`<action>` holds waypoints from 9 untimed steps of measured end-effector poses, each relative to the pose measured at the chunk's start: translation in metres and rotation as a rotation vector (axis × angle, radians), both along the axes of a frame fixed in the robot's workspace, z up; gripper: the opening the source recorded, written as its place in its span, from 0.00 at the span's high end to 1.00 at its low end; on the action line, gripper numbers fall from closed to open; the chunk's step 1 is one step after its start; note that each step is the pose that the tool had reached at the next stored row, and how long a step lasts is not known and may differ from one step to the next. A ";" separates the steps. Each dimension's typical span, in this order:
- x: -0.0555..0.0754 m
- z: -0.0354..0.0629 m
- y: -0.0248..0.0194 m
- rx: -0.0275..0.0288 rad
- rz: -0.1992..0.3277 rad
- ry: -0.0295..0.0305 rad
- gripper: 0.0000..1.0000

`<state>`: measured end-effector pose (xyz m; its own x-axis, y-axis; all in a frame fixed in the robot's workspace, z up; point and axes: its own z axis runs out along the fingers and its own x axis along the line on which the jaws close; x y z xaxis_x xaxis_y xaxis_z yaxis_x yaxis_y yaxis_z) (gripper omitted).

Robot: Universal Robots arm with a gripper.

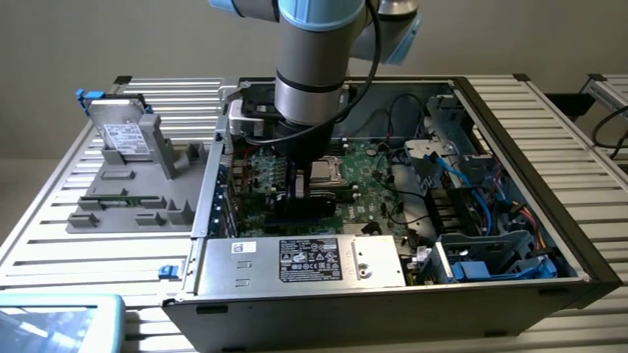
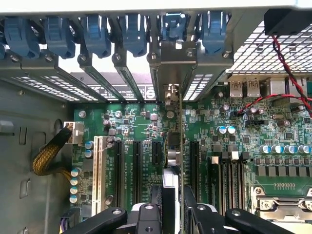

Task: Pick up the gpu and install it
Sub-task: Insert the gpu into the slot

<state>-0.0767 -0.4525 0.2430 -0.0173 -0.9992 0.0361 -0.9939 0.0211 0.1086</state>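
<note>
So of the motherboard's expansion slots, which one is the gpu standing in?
The gpu stands edge-on between the short black slot and the long black slot, its silver bracket at the rear opening. The other slots are empty.

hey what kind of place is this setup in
Probably a robotics lab or test bench for computer assembly: an open PC case lies on a slatted aluminium table, with a grey parts fixture beside it and a robot arm reaching inside.

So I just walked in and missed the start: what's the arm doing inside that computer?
The arm's claw is down inside the open computer case, gripping the gpu on edge. The card stands upright over the motherboard, among its expansion slots, with its metal bracket up at the case's rear openings. Whether it is fully seated is unclear.
</note>
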 end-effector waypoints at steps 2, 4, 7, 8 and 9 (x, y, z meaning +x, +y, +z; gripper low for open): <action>0.000 0.0000 0.0000 0.0000 0.000 0.0000 0.72; 0.000 0.0000 0.0000 0.0001 0.001 0.0000 0.72; 0.000 0.0000 0.0000 0.0001 0.004 0.0000 0.72; 0.000 0.0000 0.0000 0.0001 0.006 0.0000 0.72; 0.000 -0.0001 0.0000 0.0002 0.007 -0.0001 0.72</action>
